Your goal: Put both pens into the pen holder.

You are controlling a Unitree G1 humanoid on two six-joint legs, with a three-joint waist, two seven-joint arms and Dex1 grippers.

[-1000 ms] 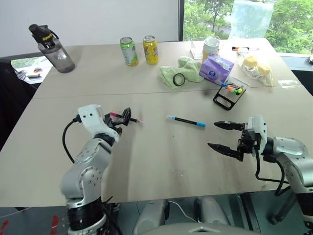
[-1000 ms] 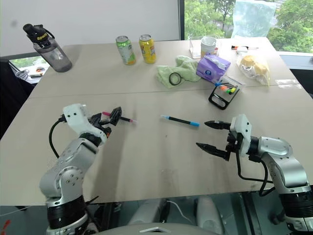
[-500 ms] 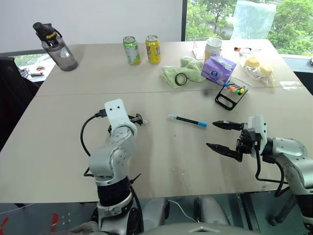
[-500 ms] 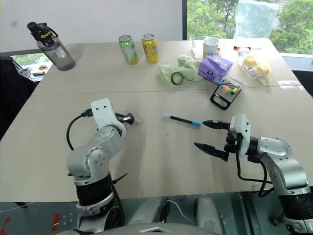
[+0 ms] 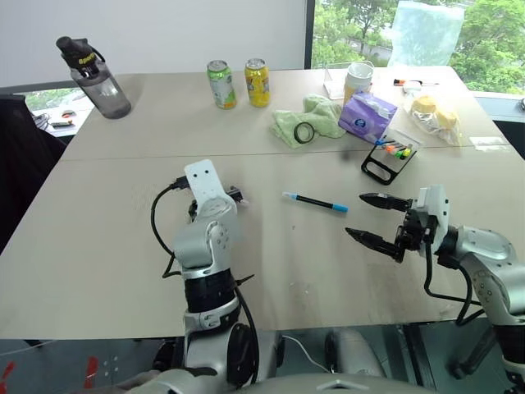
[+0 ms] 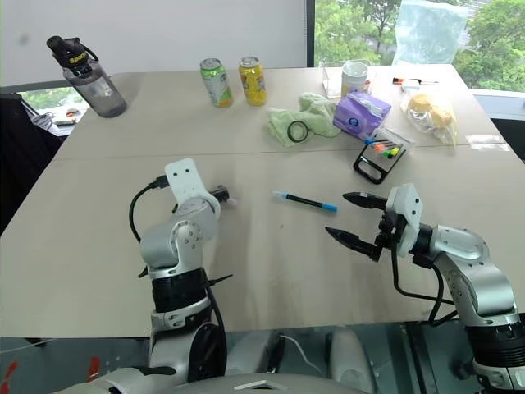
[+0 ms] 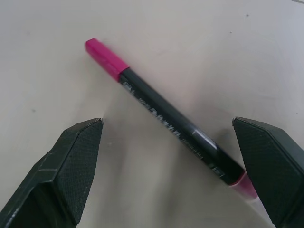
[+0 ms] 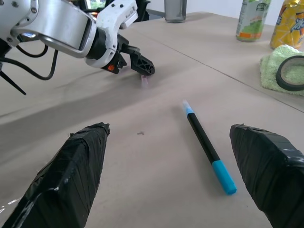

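The left tool (image 7: pixel 168 156) stands wide, its two fingers either side of the pink pen (image 7: pixel 173 121), which lies flat on the desk (image 5: pixel 115 238) between them, untouched. The pen lies aslant across the gap, not square to it. The right tool (image 5: pixel 376 219) is wide too and holds nothing; it hovers just past the blue pen (image 5: pixel 314 202), which lies mid-desk between the two arms. The holder (image 5: pixel 387 158) stands farther back on the right, with bright-capped markers in it, well apart from both pens.

Risks, as I judge them: because the pink pen lies slantwise, closing on it could spin it or squirt it out sideways. It is thin and flat on the desk, so fingers that come down too high will close on air, and too low will scrape the top. The holder is a long reach across for the left arm, and its markers leave little room, so a pen could catch on them or tip the light frame.

Around: a purple tissue pack (image 5: pixel 362 115) and a green cloth (image 5: pixel 308 120) with a tape roll (image 5: pixel 302 132) sit just behind the holder; two cans (image 5: pixel 238 83), a bottle (image 5: pixel 93 78) and a cup (image 5: pixel 355 80) stand farther back. Nothing lies on the way from the blue pen to the holder.
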